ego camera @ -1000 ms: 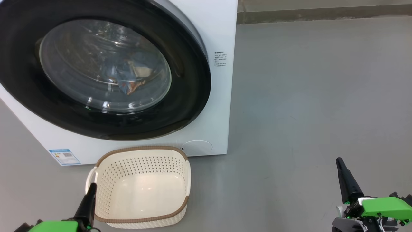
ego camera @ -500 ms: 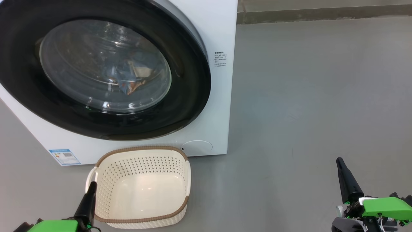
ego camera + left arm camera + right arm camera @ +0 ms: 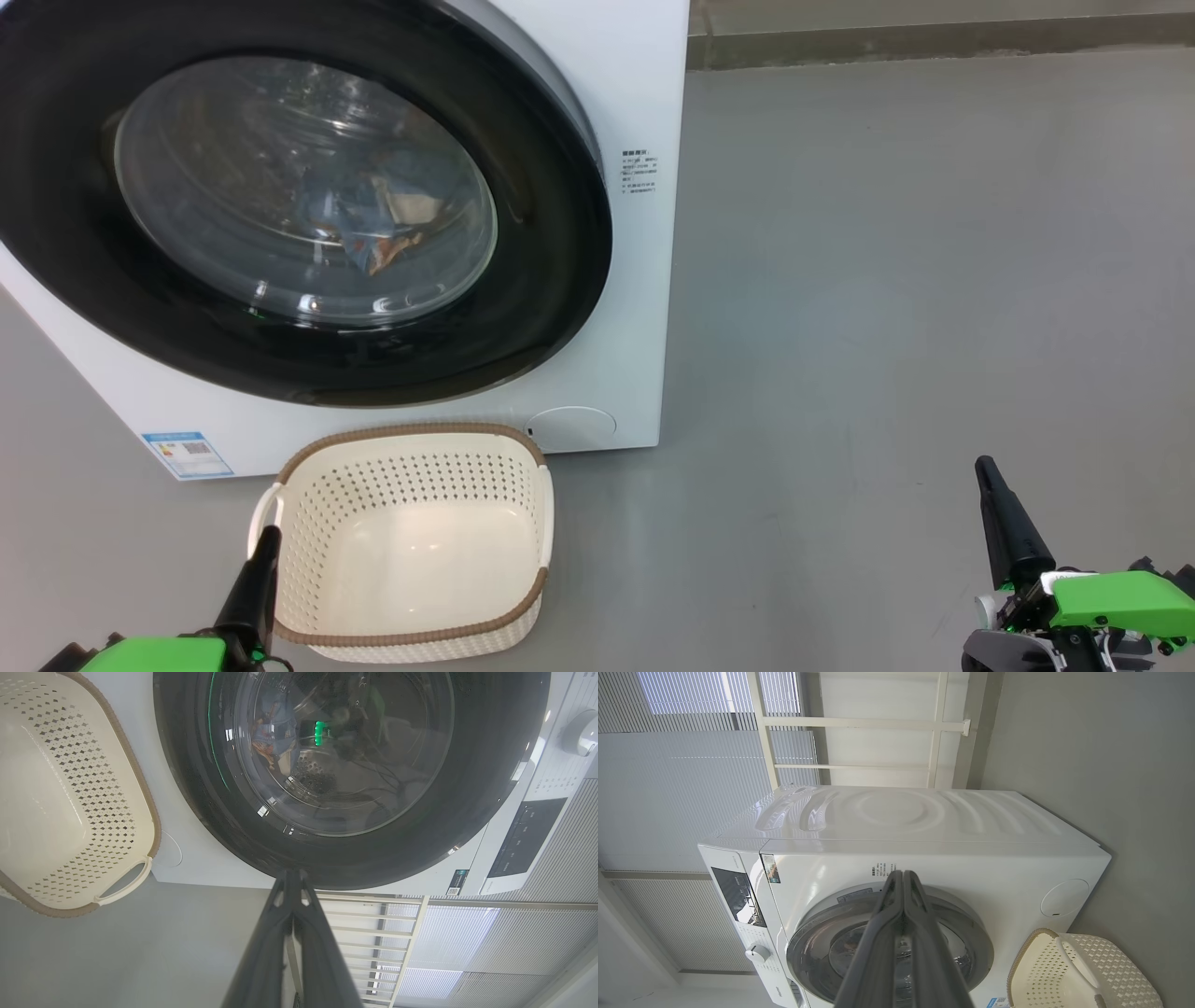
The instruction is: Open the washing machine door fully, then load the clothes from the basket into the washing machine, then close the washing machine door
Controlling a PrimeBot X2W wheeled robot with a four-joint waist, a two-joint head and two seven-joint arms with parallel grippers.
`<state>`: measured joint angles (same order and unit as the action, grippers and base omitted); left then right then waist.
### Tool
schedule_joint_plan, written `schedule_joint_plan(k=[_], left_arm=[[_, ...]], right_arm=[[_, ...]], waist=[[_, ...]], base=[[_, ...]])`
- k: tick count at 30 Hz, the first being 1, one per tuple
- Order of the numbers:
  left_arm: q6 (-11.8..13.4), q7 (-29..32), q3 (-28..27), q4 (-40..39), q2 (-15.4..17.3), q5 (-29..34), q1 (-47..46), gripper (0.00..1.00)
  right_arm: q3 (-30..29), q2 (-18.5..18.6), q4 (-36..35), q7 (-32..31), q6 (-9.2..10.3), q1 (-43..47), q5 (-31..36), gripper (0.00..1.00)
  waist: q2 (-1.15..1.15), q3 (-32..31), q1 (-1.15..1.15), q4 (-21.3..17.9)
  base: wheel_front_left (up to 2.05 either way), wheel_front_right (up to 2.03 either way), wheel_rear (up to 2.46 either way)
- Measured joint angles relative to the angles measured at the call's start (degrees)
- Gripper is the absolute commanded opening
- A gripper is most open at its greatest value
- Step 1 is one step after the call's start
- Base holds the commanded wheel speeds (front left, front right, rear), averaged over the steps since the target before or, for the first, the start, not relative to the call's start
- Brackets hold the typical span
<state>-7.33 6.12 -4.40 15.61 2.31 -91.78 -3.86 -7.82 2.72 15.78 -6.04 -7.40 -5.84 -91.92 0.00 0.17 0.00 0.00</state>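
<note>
Both claws are pinched narrow: the left claw (image 3: 267, 541) at the basket's (image 3: 411, 431) near left corner, the right claw (image 3: 986, 467) well to its right. Behind the basket, the washer's (image 3: 644, 93) door (image 3: 551, 280) is shut, clothes (image 3: 373, 219) visible through its glass.

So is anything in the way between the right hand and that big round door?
Nothing visible: bare floor lies between the right hand and the washing machine door. The basket stands further left, below the door.

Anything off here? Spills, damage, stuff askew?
Nothing stands out. The washing machine door looks closed, the clothes lie behind it, and the basket stands upright and empty on the floor.
</note>
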Motion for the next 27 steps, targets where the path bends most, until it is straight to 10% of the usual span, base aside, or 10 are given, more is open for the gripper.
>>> schedule_joint_plan(k=[27], left_arm=[[0.0,0.0,0.0,0.0,0.0,0.0,0.0,0.00]], right_arm=[[0.0,0.0,0.0,0.0,0.00,0.0,0.0,0.00]], waist=[[0.00,0.0,0.00,0.0]], base=[[0.00,0.00,0.00]])
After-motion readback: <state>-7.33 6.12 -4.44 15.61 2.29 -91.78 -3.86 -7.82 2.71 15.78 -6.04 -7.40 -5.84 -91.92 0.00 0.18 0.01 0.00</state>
